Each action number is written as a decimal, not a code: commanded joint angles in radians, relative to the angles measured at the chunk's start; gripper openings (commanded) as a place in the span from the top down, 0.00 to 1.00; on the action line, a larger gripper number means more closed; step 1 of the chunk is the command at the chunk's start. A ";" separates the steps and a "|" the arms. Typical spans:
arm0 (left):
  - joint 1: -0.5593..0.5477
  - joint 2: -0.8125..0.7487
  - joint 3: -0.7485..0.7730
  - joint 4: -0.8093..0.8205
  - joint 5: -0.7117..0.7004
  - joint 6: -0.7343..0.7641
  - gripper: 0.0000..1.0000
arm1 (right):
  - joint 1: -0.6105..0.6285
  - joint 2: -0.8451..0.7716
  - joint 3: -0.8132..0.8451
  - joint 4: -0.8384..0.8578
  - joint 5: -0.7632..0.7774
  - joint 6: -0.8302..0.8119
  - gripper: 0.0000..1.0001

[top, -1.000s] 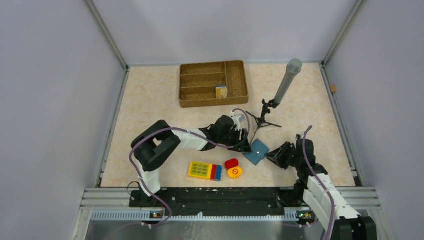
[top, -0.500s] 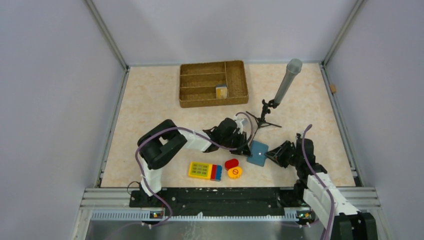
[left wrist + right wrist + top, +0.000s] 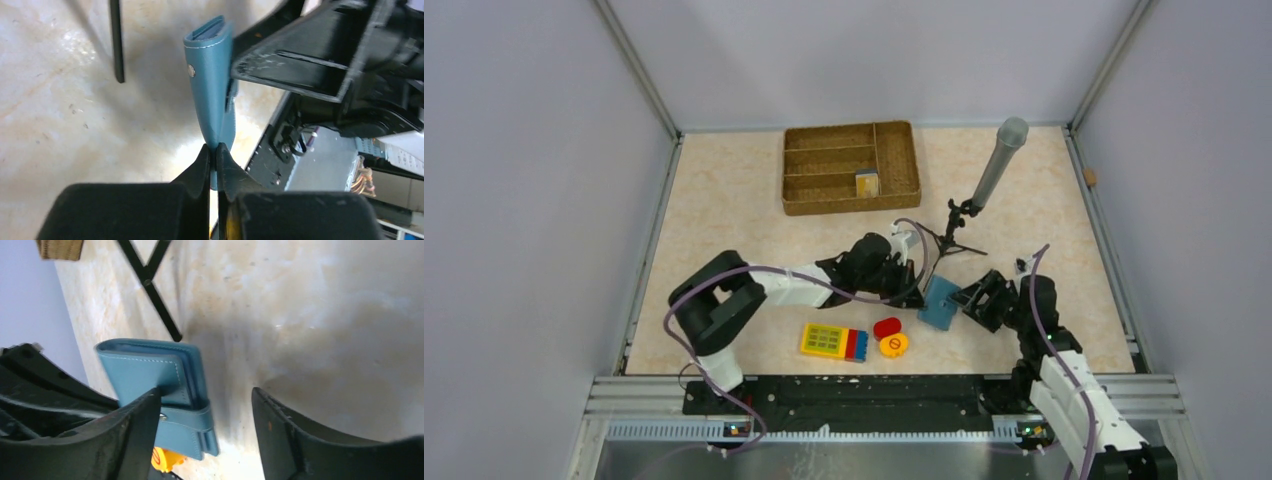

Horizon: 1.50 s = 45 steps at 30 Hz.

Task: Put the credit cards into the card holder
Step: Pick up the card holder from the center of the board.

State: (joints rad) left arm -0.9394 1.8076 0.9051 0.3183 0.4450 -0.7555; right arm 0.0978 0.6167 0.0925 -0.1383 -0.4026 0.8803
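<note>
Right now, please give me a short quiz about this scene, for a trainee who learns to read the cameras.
1. True or false: the left tool is shut on the holder.
2. The right tool is: A open, B shut on the holder, C out of view.
3. Fill in: in the top view, the keypad lies to the ___ of the red piece.
Key: 1 true; 2 A; 3 left.
</note>
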 commanded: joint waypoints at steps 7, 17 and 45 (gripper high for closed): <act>0.009 -0.457 0.007 -0.355 -0.084 0.258 1.00 | 0.048 -0.067 0.116 0.213 -0.291 -0.118 0.24; 0.238 -0.615 0.120 -0.744 0.119 0.382 1.00 | 0.554 0.163 0.358 0.271 0.041 -0.241 0.21; 0.354 -0.836 -0.026 -0.626 0.334 0.436 0.98 | 0.583 0.425 0.397 0.858 -0.122 -0.062 0.81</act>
State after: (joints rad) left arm -0.5873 0.9878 0.9062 -0.4004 0.7223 -0.3145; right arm 0.6720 1.0260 0.4603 0.5762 -0.4625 0.7883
